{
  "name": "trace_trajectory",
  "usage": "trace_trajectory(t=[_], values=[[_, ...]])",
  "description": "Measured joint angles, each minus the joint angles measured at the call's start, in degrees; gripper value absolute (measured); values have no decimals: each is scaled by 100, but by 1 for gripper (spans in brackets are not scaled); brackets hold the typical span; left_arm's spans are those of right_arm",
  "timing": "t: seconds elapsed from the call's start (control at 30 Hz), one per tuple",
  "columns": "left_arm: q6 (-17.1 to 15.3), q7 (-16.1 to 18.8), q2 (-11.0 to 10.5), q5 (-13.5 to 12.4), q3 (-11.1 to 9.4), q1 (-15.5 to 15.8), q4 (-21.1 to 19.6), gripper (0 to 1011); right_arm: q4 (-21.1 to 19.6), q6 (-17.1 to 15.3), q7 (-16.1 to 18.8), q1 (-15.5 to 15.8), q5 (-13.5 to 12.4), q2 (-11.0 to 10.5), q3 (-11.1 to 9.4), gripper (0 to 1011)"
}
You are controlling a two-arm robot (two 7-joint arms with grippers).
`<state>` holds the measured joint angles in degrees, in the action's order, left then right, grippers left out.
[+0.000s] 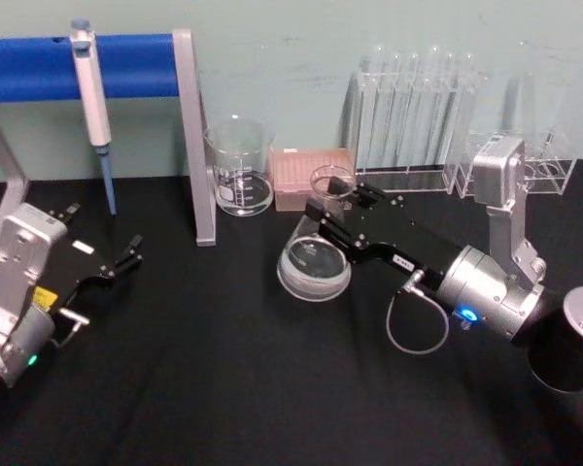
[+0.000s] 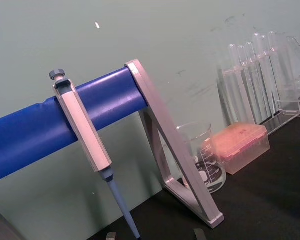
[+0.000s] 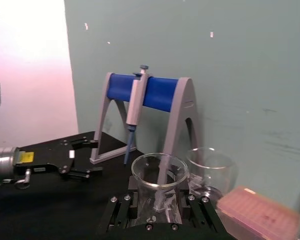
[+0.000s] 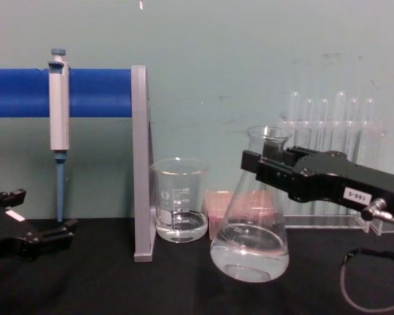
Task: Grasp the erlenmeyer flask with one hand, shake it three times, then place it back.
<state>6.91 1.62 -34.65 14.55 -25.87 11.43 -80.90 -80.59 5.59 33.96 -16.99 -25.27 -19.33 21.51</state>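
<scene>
— Where is the erlenmeyer flask [image 4: 249, 244]?

— Near the middle of the black table [image 1: 223, 379], just in front of the glass beaker [image 1: 239, 173] and the pink tip box [image 1: 309, 173]. It is leaning slightly and holding a little clear liquid. Its base is not touching the cloth.

— What is gripping it?

— The right gripper [image 1: 327, 197] is reaching in from the right, and its fingers are clamping the neck below the rim.

— And the other arm?

— The left gripper [image 1: 128, 254] is lying low at the table's left side, near the pipette stand [image 1: 192, 136], with its fingers apart and nothing between them.
</scene>
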Motion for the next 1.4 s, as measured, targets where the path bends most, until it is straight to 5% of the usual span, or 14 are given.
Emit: trace_trajectory(t=[1.4], values=[[0, 0, 0, 0, 0, 0, 0, 1001, 289, 74, 162, -261, -313, -344, 492, 449]])
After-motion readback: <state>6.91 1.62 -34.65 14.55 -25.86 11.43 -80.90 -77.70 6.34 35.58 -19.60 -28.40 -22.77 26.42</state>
